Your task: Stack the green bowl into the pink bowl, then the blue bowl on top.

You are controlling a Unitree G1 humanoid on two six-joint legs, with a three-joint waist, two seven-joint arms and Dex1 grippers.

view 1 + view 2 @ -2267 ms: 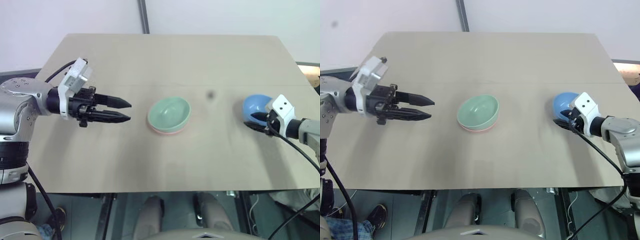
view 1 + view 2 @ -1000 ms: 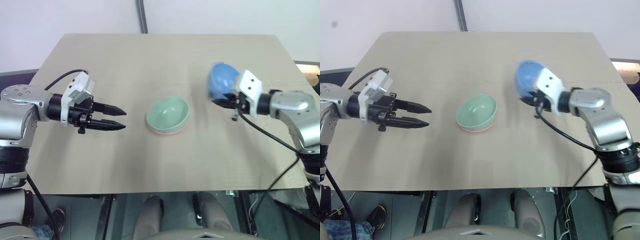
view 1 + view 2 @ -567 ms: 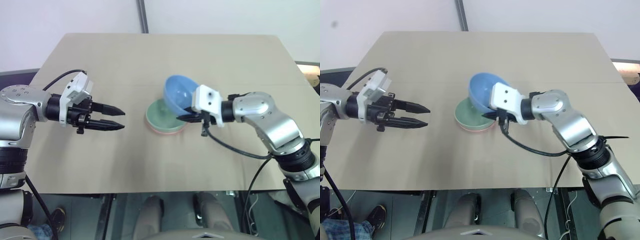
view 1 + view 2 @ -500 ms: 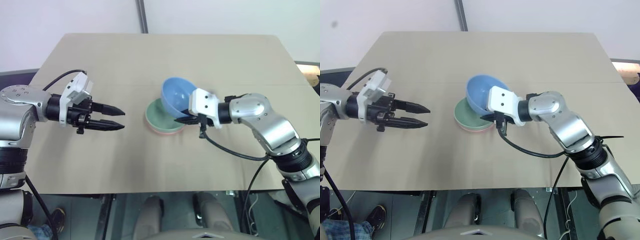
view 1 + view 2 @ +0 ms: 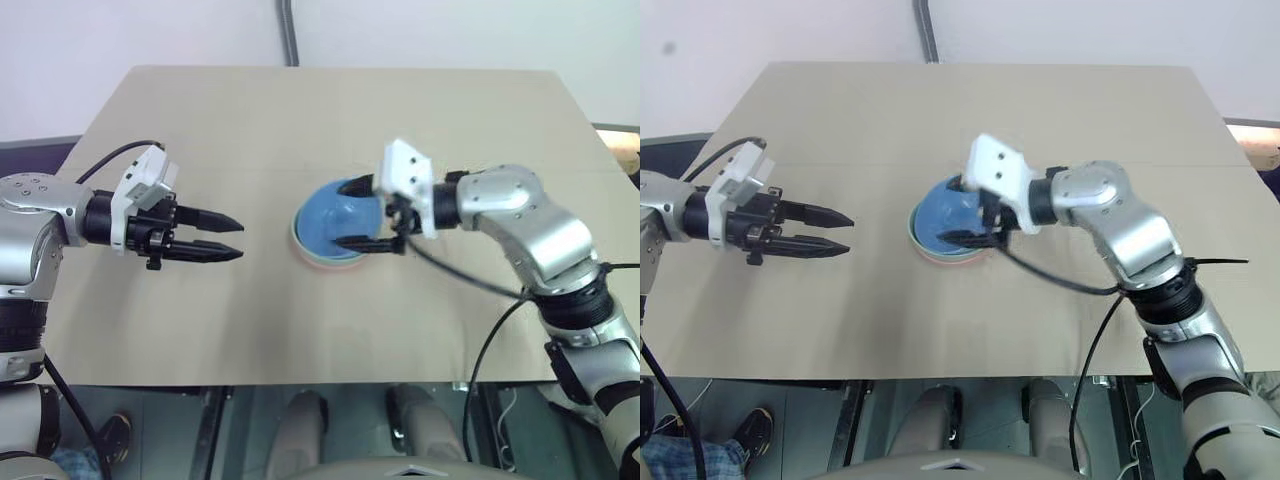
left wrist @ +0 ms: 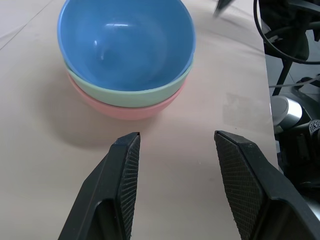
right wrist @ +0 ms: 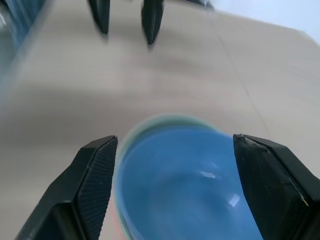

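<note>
We find the blue bowl (image 6: 125,42) nested in the green bowl (image 6: 131,95) and pink bowl (image 6: 127,110). Our right gripper (image 5: 362,213) straddles its rim, jaws wide, gripping nothing. Our left gripper (image 5: 232,238), half open and empty, hangs well apart.

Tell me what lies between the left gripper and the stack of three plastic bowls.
Nothing: bare tan table separates the left gripper from the round sky-blue plastic bowl topping the stack, as both eye views show.
</note>
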